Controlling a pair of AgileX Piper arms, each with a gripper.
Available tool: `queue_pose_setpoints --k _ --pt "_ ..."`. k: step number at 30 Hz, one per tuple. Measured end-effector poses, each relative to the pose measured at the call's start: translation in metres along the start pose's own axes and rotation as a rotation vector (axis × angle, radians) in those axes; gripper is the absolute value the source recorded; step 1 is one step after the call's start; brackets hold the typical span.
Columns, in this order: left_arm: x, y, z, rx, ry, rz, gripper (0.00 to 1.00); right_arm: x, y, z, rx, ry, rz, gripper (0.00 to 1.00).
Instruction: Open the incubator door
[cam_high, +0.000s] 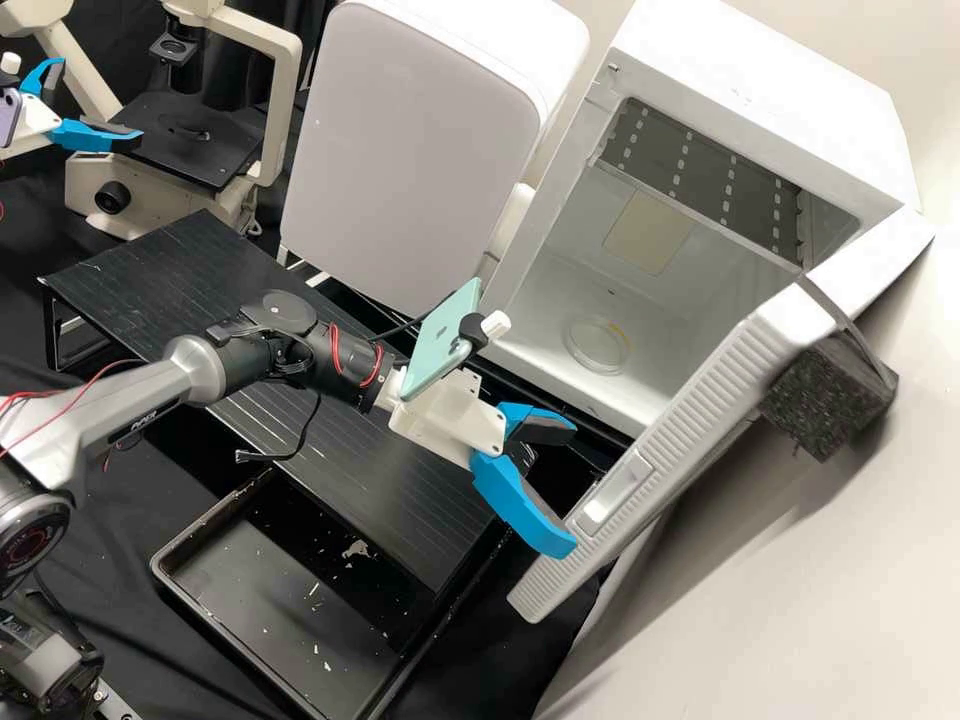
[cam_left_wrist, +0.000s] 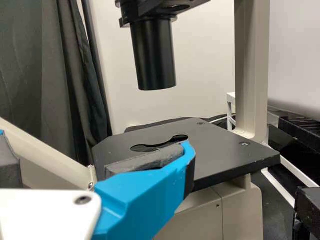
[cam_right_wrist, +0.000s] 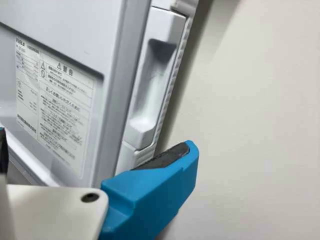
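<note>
White box-shaped incubator (cam_high: 790, 120), far R; its ribbed white door (cam_high: 690, 405) stands wide toward near R, interior (cam_high: 665, 300) exposed. Opening approx. complete; presumably only backing off remains. Blue-fingered R gripper (cam_high: 574, 488): wide, beside door edge, contact unclear. Blue-fingered L gripper (cam_high: 100, 98), far L: also wide.

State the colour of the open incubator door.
The door is white; it shows best in the high view.

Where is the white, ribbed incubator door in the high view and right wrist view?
High view: the white, ribbed door, right of centre, swung open, by the right gripper.
Right wrist view: beyond one blue finger, inner face bearing a printed label.
Shared landmark: the recessed white handle.
</note>
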Motion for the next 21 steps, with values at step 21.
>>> queue_pose_setpoints --k 21 --pt "0.0 0.0 0.0 0.0 0.0 0.0 1.0 -0.015 -0.003 -0.005 -0.044 0.099 0.014 1.0"
